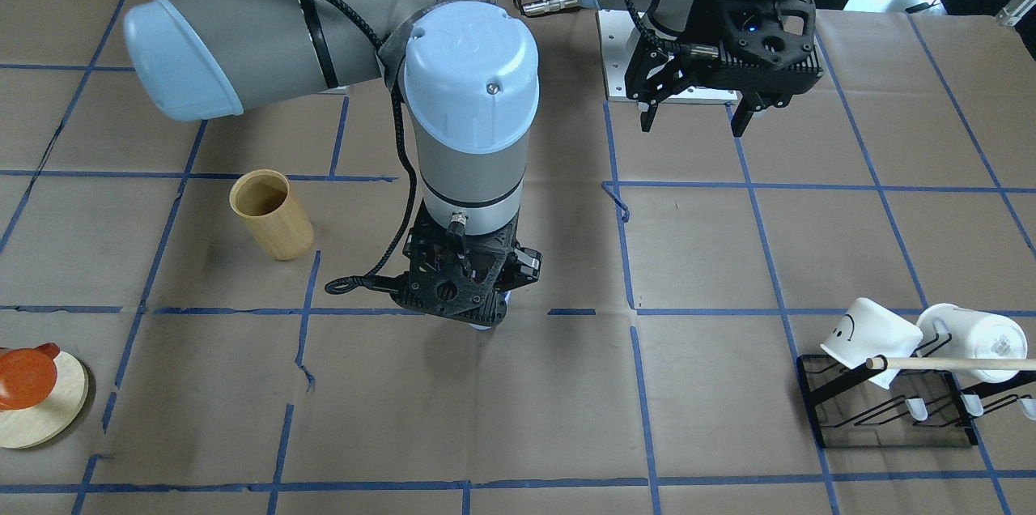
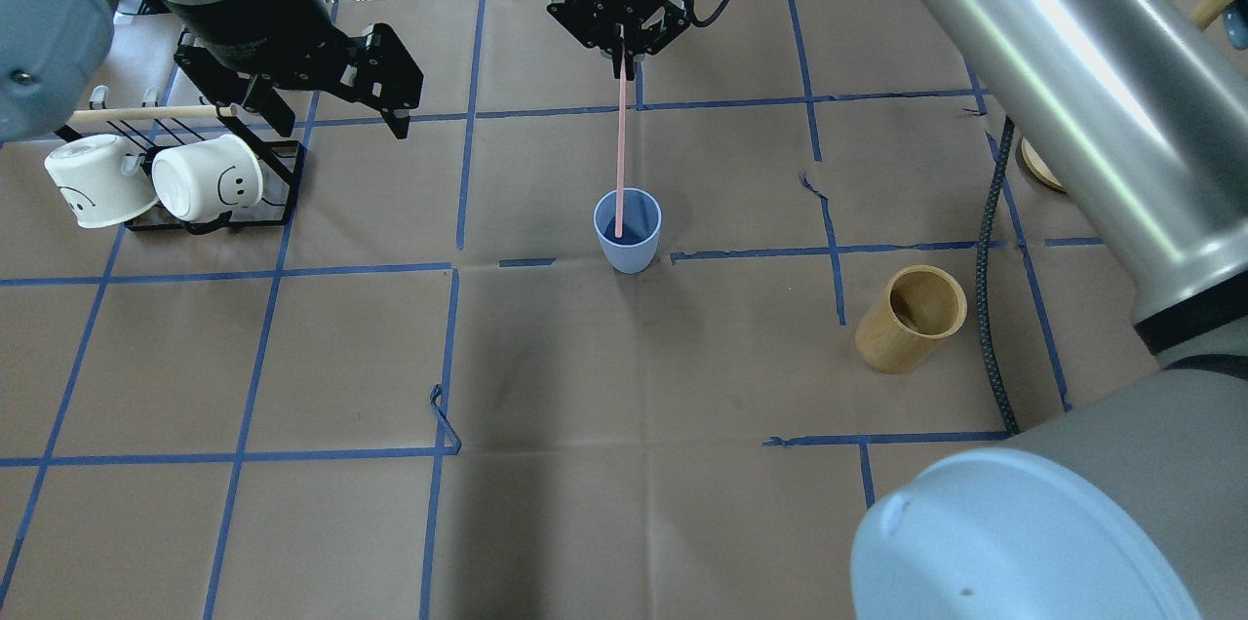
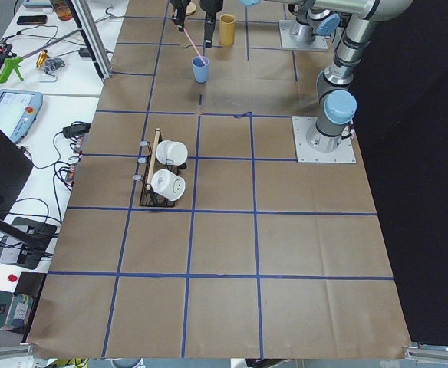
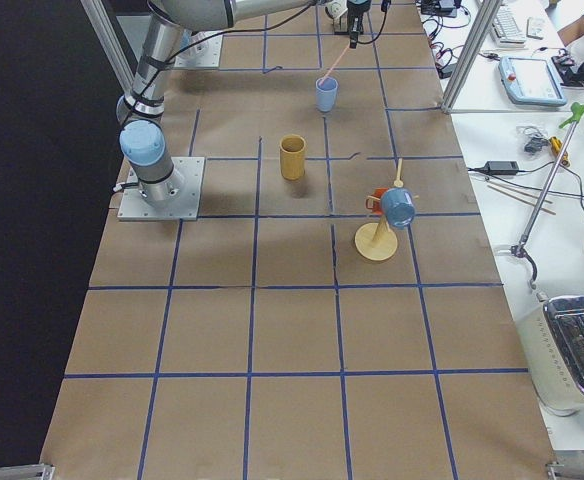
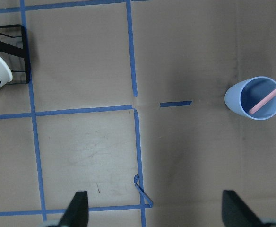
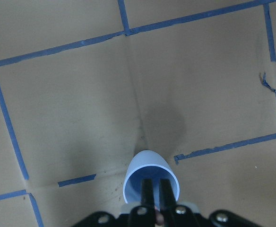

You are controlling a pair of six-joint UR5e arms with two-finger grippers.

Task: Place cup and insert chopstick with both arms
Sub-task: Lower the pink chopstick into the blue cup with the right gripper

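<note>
A tan wooden cylinder cup (image 2: pixel 912 318) stands upright nearest the robot, toward the table's right edge. Beyond it, about mid-table, a pale blue plastic cup (image 2: pixel 628 230) stands upright, mouth up.

A thin pink chopstick (image 2: pixel 620 147) has its lower end inside that cup. Its long axis runs steeply upward, with the top leaning toward the far edge (both side views show the lean). Whether the tip touches the cup's bottom cannot be told.

The right gripper (image 2: pixel 621 64) hangs above the cup's far side, its jaws pressed together on the chopstick's upper end, which is hidden between them. In the front-facing view this gripper hides nearly all of the cup.

Left of the blue cup, the left gripper (image 2: pixel 341 125) hovers high up with its jaws wide apart, holding nothing. It is well away from a black wire rack (image 2: pixel 292 176) carrying two white smiley mugs (image 2: pixel 207 181). The left wrist view cuts one mug off at its edge.
</note>
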